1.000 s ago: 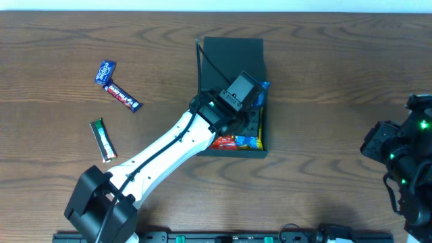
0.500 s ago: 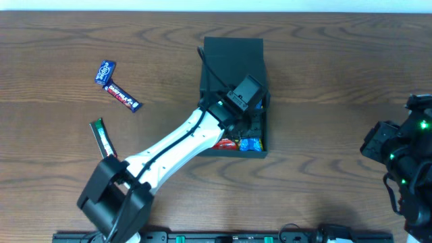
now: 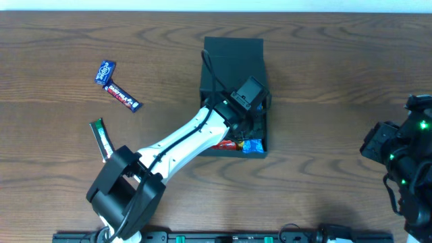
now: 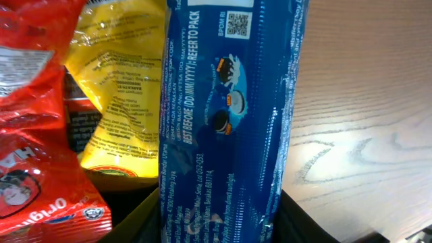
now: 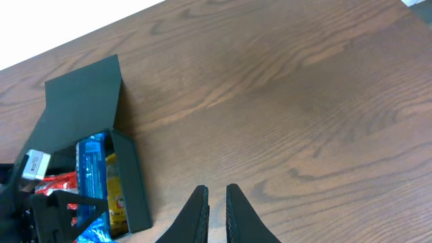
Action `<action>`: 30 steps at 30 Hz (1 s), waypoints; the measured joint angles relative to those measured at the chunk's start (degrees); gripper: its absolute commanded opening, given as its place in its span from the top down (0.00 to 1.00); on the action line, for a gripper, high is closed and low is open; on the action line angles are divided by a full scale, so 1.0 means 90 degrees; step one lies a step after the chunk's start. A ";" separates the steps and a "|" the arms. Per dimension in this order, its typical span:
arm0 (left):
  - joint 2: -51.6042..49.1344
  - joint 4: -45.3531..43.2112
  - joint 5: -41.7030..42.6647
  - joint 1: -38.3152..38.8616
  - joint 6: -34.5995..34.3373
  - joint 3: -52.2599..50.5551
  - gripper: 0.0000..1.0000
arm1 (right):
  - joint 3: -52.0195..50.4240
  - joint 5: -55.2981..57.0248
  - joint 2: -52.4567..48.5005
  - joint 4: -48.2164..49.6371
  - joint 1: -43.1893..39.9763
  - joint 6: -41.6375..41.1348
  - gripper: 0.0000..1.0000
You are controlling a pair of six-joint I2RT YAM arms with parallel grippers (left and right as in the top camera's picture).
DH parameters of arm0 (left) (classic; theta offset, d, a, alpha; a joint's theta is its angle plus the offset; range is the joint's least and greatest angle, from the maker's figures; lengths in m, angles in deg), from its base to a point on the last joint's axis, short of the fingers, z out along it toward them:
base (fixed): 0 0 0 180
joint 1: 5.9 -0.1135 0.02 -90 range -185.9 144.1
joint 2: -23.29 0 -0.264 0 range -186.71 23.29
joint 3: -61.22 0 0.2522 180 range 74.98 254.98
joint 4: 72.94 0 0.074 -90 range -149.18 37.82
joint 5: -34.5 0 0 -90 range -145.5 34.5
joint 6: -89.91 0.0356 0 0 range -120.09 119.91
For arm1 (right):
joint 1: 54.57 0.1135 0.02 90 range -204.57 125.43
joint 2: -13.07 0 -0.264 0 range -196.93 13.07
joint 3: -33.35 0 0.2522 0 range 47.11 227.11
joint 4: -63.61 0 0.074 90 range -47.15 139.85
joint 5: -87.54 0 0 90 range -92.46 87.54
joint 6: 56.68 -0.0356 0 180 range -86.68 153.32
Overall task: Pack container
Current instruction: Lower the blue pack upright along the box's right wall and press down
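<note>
The container [image 3: 233, 54] is a dark square box with its flap lid lying open at the far side; it also shows in the right wrist view [image 5: 131, 182]. My left gripper [image 3: 252, 116] reaches into the box at its right side. In the left wrist view it [image 4: 219, 226] is shut on a long blue snack packet [image 4: 226, 115], held beside a yellow packet [image 4: 125, 88] and a red packet [image 4: 34, 142] in the box. My right gripper [image 5: 216, 209] hovers over bare table right of the box, fingers nearly together and empty; it is at the right edge of the overhead view [image 3: 405, 155].
Three snacks lie on the table left of the box: a small blue packet [image 3: 104, 71], a dark red bar [image 3: 123, 96] and a green bar [image 3: 101, 137]. Red [image 3: 226, 143] and blue [image 3: 253, 146] packets show at the box's near end.
My left arm has swung a little to the right and the gripper with the blue packet has gone deeper into the box. The right arm has not moved.
</note>
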 measured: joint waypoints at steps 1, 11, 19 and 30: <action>-0.0002 0.0000 0.0012 0.0000 0.0000 0.0000 0.94 | 0.0000 0.0000 0.0000 -0.0002 0.0000 0.0000 0.90; -0.0002 -0.0015 0.0100 0.0007 -0.0002 0.0000 0.68 | 0.0000 0.0000 0.0000 -0.0002 0.0000 0.0000 0.89; -0.0002 -0.0216 0.0119 0.0007 0.0002 0.0000 0.03 | 0.0000 0.0000 0.0000 -0.0005 0.0000 0.0000 0.89; -0.0002 -0.0194 0.0197 0.0005 0.0554 0.0146 0.53 | 0.0000 0.0000 0.0000 -0.0012 0.0000 0.0000 0.90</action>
